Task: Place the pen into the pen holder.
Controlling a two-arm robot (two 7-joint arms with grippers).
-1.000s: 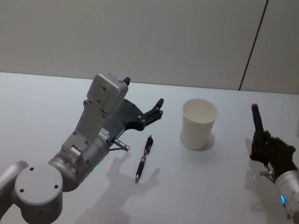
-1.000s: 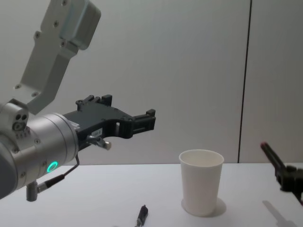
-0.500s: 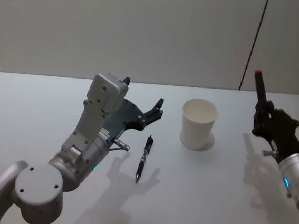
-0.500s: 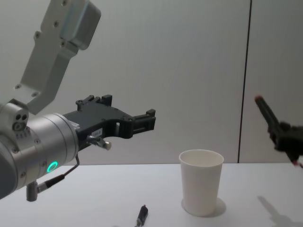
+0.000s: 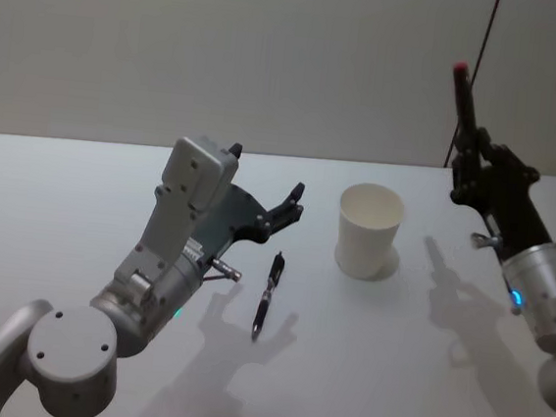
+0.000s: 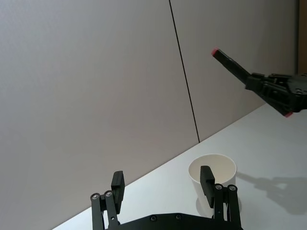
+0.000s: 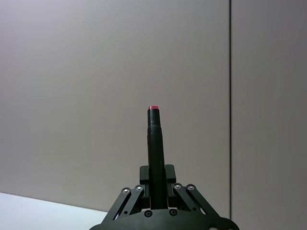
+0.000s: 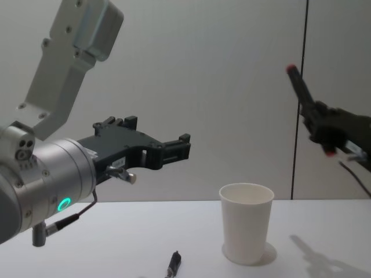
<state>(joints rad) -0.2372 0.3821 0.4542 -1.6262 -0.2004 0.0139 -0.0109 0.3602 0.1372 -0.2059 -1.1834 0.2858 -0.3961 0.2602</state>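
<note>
My right gripper (image 5: 471,156) is shut on a black pen with a red end (image 5: 462,96), holding it at a slant high above the table, to the right of and above the pen holder (image 5: 367,231). The held pen (image 7: 154,143) leans to the left between the fingers of the right gripper (image 7: 156,181). The pen holder is a white paper cup (image 8: 246,223), upright and empty as far as I see. A second black pen (image 5: 267,294) lies flat on the table left of the cup. My left gripper (image 5: 292,207) hovers open above that pen, holding nothing.
The white table (image 5: 83,190) runs wide on both sides of the cup. A grey wall with a dark vertical seam (image 8: 300,35) stands behind it. The left arm's big grey links (image 5: 184,209) fill the near left.
My right gripper has risen and moved left toward the cup, carrying the pen at a slant. The left arm, the cup and the pen on the table have not moved.
</note>
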